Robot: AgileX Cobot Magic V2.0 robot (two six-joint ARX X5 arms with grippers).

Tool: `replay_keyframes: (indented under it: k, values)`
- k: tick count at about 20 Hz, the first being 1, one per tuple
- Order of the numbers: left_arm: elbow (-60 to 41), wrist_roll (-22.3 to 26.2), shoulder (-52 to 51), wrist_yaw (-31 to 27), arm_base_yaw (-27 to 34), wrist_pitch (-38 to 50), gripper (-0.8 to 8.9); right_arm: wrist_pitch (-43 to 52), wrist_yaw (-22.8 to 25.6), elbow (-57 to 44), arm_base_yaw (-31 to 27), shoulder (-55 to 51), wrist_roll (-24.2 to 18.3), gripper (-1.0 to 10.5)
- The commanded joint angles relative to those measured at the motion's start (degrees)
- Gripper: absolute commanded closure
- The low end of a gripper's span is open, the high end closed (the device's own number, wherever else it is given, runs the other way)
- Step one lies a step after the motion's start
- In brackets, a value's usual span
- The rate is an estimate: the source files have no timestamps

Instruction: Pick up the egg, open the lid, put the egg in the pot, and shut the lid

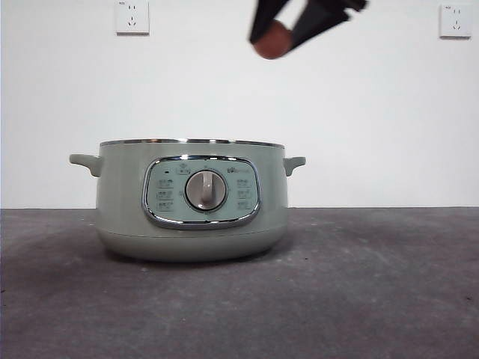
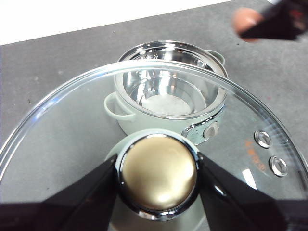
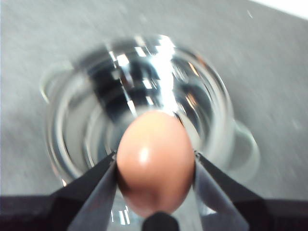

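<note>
While the pot stands uncovered on the grey table, its control panel and dial facing the front camera, both arms hang above it. The lid is raised well clear of the pot; the left gripper clamps its jaws on the lid's knob. The right gripper, high above the pot and toward its right side, pinches the egg between both jaws. In the blurred right wrist view the egg appears to hang over the pot's shiny open interior.
</note>
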Motion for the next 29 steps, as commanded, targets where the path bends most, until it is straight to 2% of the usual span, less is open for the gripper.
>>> replay_keyframes:
  k: [1,6,9,20,27,29]
  values:
    - [0.4,-0.3,-0.5,0.6,0.2,1.9,8.22,-1.8,-0.1,7.6,1.2,8.0,-0.3,9.6]
    - [0.4,-0.3,-0.5,0.6,0.2,1.1,8.21,-8.0,0.0,25.4,1.9,25.3,-2.7,9.6]
    - [0.4,-0.2,-0.5,0.6,0.2,0.2,8.22,-10.5,0.0,31.0,2.0,32.6,-3.7,9.6]
    - [0.4,0.4,-0.5,0.6,0.2,0.1,8.22,-12.6,0.2,31.7,3.5,42.3,-5.5,9.6]
    - [0.4,0.7,-0.5,0.6,0.2,-0.9,8.22,-14.7,0.5,31.7,4.5,43.3,-5.6,9.6]
    - [0.4,0.9,-0.5,0.5,0.2,-1.1,8.22,-14.7,0.4,31.7,4.5,43.3,-5.6,9.0]
